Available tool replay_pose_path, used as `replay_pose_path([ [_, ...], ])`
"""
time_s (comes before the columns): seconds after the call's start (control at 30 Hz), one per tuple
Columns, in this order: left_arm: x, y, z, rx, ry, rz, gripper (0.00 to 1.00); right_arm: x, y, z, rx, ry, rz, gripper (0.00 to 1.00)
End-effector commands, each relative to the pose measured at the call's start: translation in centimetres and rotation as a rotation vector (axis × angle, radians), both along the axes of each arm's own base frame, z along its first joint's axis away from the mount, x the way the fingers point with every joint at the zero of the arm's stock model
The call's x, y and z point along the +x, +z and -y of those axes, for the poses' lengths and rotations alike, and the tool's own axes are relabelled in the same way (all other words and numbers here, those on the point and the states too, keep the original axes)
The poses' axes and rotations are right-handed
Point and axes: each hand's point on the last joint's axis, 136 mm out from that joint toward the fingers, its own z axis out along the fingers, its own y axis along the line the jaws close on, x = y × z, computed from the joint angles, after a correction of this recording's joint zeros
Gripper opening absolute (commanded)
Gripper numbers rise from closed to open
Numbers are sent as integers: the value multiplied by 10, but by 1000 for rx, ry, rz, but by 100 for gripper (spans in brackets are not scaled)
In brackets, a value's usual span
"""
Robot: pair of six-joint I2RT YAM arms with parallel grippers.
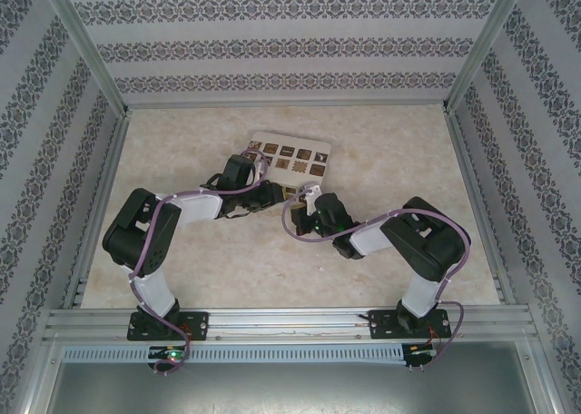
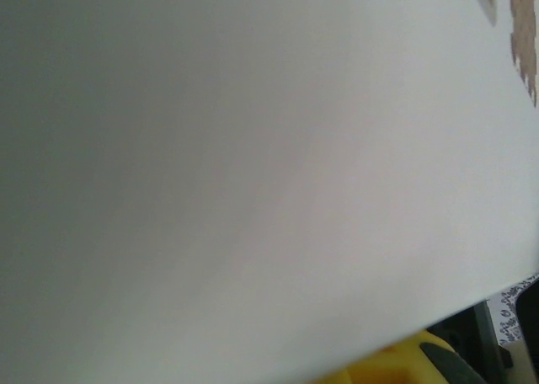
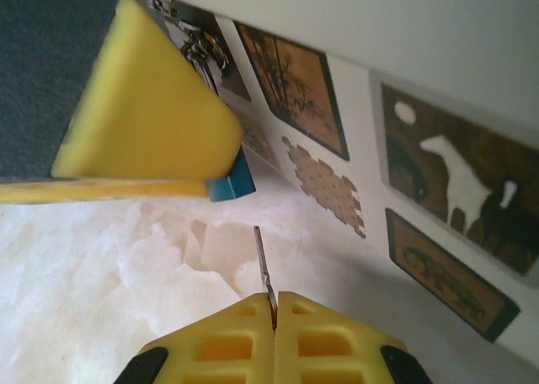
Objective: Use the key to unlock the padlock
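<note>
Just ahead of the right gripper (image 3: 274, 304), and above it in its wrist view, rises the cream box (image 3: 370, 169) with dark square pictures. It is the biggest thing here and looks like a stiff wall that will leave little room on that side. To the upper left of the right gripper sits a broad yellow finger (image 3: 143, 106) of the left gripper (image 1: 272, 198), lying over the padlock (image 3: 234, 182). I cannot tell whether that hand is actually pinching the lock or only resting against it.

Only a blue corner of the padlock shows past that finger. A silver loop (image 3: 205, 54) that may be its shackle sits further up against the box. The lock looks small, hard and light, so it would likely swing or twist when poked. It is best held by its flat blue sides, with the keyhole end left bare.

The right gripper is clamped tight on the key (image 3: 264, 262). Its thin metal blade sticks out toward the lock without touching it. The blade looks slim and slick, so it could pivot between the pads if pushed off-line. The yellow finger hides most of the lock, so I cannot see the keyhole.
</note>
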Motion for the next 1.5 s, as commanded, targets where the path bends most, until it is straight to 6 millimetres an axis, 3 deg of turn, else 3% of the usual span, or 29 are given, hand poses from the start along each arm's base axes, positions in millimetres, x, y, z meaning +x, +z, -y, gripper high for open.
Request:
replay_pose_path([
  [0.0, 4, 40, 19, -100, -43, 52, 22, -6, -7, 2, 21, -2, -50, 0],
  [0.53, 2, 39, 19, -99, -47, 47, 22, 11, 8, -1, 35, -37, 1, 0],
  [1.0, 1, 38, 18, -96, -45, 42, 22, 18, 23, 2, 76, -53, 32, 0],
  [1.47, 1, 38, 18, -96, -43, 39, 22, 20, 32, -9, 110, -10, 38, 0],
])
